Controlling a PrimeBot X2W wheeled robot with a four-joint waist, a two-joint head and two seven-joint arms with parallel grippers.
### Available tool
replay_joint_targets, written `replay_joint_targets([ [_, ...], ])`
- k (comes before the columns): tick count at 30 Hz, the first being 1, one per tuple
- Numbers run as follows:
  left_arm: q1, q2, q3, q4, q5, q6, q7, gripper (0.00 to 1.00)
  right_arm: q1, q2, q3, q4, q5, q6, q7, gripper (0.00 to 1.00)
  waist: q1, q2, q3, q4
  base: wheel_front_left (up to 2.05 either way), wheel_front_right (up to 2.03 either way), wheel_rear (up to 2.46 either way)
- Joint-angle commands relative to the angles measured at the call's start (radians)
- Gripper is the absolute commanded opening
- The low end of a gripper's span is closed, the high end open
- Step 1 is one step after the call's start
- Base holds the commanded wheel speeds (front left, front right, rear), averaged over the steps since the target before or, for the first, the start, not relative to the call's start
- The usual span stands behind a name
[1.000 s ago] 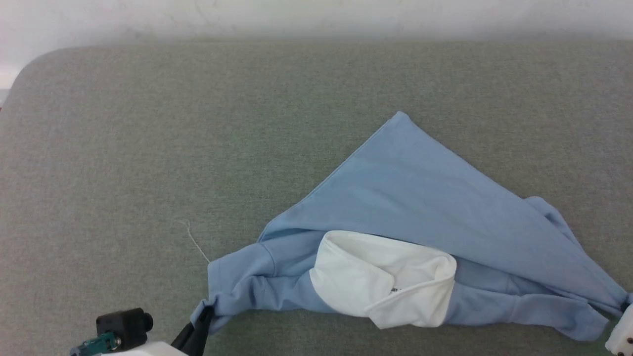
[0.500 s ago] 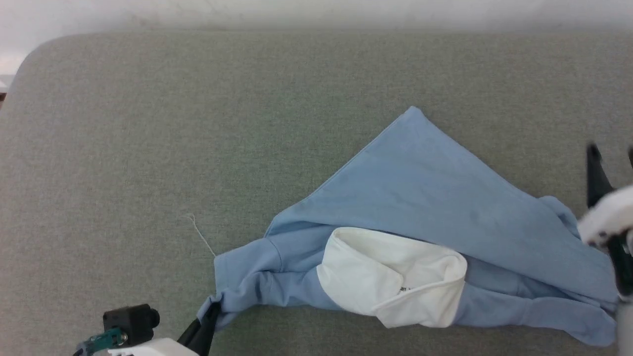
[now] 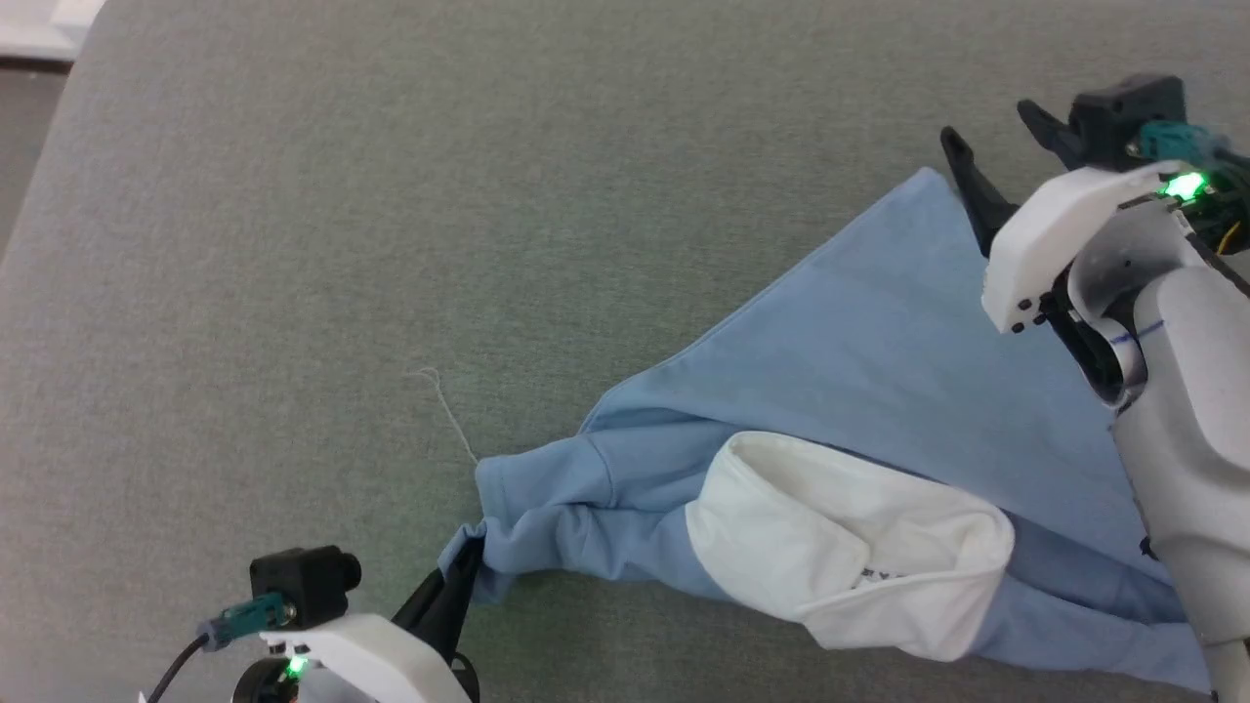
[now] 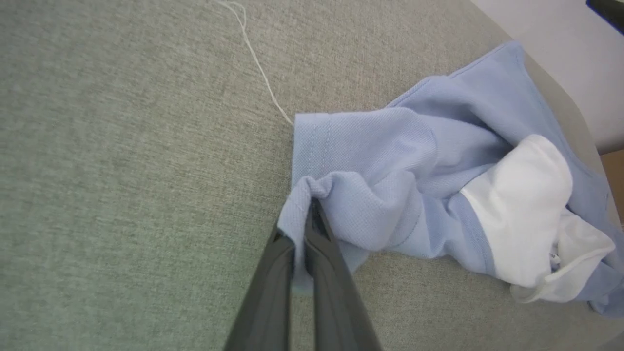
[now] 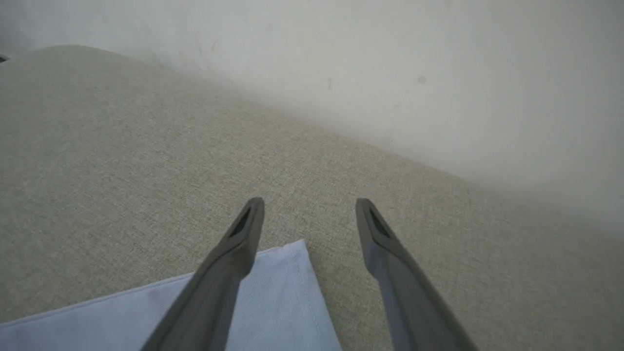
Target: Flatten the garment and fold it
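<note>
**One corner pinched, one waiting: blue shirt not yet flat**

The left gripper (image 4: 309, 210) is clamped tight on a bunched blue edge at the near left end of the shirt (image 3: 879, 361), apparently a sleeve hem. The right gripper (image 5: 309, 202) hangs with its fingers spread wide and empty above the shirt's far pointed corner, one finger over the cloth and the other over the bare grey cushion (image 3: 391, 195) just beyond it. The shirt lies on that cushion in a rough triangle, rumpled along its near side, where the white collar lies. A loose thread (image 3: 447, 405) trails from its left end. Judged from this, flattening is barely under way: the far corner needs gripping, the cloth needs spreading, and all the folding is yet to come.
</note>
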State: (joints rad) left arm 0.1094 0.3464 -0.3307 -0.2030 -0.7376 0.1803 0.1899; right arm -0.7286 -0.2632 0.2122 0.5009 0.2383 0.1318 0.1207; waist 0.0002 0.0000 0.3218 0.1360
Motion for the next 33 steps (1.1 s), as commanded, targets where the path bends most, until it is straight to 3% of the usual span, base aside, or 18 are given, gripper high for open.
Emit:
replay_joint_targets([
  [1,-0.023,-0.009,-0.005,0.012,0.002,-0.011,-0.012,0.0,-0.034,-0.012,0.027,0.038,0.019,-0.001,0.037,1.0,-0.0002,0.0,0.054,0.058,0.0,0.0,0.0],
  [7,-0.053,-0.034,-0.022,0.055,-0.002,-0.034,-0.036,0.0,-0.135,-0.036,0.083,0.187,0.042,-0.001,0.246,1.0,-0.0002,0.0,0.097,0.102,0.0,0.0,0.0],
  [12,-0.073,-0.048,-0.031,0.087,-0.006,-0.052,-0.052,0.0,-0.181,-0.036,0.069,0.272,0.004,-0.001,0.416,1.0,-0.0002,0.0,0.11,0.122,0.0,0.0,0.0],
  [13,-0.074,-0.049,-0.031,0.093,-0.007,-0.054,-0.054,0.0,-0.184,-0.034,0.063,0.288,-0.009,-0.001,0.459,0.95,-0.0002,0.0,0.109,0.123,0.0,0.0,0.0],
  [14,-0.075,-0.05,-0.031,0.098,-0.008,-0.055,-0.056,0.0,-0.186,-0.032,0.057,0.298,-0.023,-0.001,0.496,0.4,-0.0002,0.0,0.107,0.123,0.0,0.0,0.0],
  [16,-0.075,-0.051,-0.03,0.106,-0.011,-0.057,-0.06,0.0,-0.186,-0.025,0.036,0.302,-0.051,-0.001,0.543,0.0,-0.0002,0.0,0.1,0.121,0.0,0.0,0.0],
  [18,-0.071,-0.05,-0.03,0.114,-0.014,-0.058,-0.062,0.0,-0.174,-0.016,0.015,0.288,-0.074,-0.001,0.558,0.0,-0.0002,0.0,0.087,0.116,0.0,0.0,0.0],
  [21,-0.068,-0.047,-0.029,0.12,-0.015,-0.06,-0.064,0.0,-0.136,-0.001,-0.033,0.237,-0.098,-0.001,0.494,0.0,-0.0002,0.0,0.062,0.104,0.0,0.0,0.0],
  [29,-0.028,-0.016,-0.012,0.109,-0.017,-0.045,-0.06,0.0,0.078,0.055,-0.148,0.04,-0.113,-0.001,0.114,0.0,-0.0002,0.0,-0.041,0.037,0.0,0.0,0.0],
  [33,-0.012,0.001,-0.001,0.091,-0.012,-0.033,-0.063,0.0,0.214,0.073,-0.215,-0.042,-0.099,-0.001,-0.008,0.0,-0.0002,0.0,-0.091,0.003,0.0,0.0,0.0],
])
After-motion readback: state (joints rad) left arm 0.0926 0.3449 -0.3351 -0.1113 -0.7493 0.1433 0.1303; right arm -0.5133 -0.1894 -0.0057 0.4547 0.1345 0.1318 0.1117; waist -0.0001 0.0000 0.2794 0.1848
